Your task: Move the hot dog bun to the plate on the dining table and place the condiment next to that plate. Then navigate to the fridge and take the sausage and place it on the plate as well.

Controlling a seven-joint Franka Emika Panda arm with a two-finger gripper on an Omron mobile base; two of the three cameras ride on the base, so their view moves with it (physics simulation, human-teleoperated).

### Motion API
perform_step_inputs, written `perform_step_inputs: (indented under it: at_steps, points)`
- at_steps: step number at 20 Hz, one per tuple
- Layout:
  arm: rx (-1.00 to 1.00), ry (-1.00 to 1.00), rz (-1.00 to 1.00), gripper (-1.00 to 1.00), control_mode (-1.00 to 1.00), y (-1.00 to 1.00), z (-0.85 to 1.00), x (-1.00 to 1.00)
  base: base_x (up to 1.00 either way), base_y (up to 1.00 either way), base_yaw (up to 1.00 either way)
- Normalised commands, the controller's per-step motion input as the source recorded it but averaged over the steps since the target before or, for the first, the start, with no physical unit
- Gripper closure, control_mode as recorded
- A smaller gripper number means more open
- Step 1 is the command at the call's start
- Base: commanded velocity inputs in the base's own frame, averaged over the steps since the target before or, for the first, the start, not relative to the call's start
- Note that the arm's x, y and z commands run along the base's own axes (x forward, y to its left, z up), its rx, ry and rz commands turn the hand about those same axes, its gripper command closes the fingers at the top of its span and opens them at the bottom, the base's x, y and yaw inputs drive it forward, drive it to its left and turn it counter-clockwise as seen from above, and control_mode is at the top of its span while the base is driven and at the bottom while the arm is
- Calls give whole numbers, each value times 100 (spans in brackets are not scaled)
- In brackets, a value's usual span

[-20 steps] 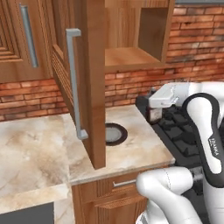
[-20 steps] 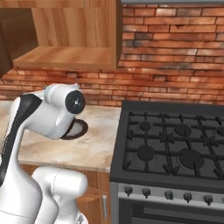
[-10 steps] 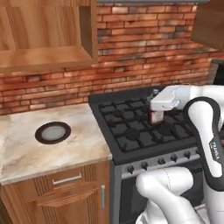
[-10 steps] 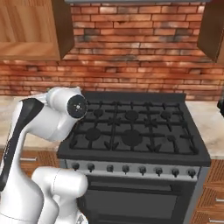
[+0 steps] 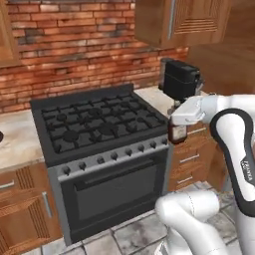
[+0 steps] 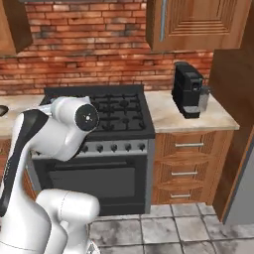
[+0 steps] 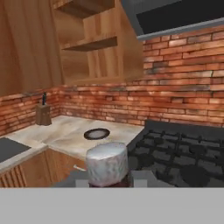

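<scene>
My gripper (image 5: pixel 177 129) hangs over the floor just off the stove's front right corner. It is shut on the condiment (image 5: pixel 176 135), a small dark brown bottle held upright under the white hand. In the hand view the bottle's pale cap (image 7: pixel 107 162) stands between my fingertips (image 7: pixel 141 177). In the right base view my own arm hides the hand. The hot dog bun, the plate, the dining table and the sausage are out of view.
A black gas stove (image 5: pixel 94 122) (image 6: pixel 121 111) stands ahead against the brick wall. A black coffee machine (image 5: pixel 180 78) (image 6: pixel 187 90) sits on the marbled counter (image 6: pixel 198 116) to its right, over wooden drawers (image 6: pixel 184 171). A grey panel (image 6: pixel 244 198) rises at the far right.
The whole picture has swept past: the cameras moved from the cabinet corner and counter to the stove, coffee machine and drawers. The gripper keeps the bottle in the same hold.
</scene>
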Motion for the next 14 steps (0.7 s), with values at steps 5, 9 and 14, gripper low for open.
perform_step_inputs:
  at_steps: [5,9,14]
  points:
    - [0,0,0,100,100,0,0,0,-30,-71,-71]
    - [0,0,0,100,100,0,0,0,-28,-72,-71]
    - [0,0,0,100,100,0,0,0,-49,-93,-59]
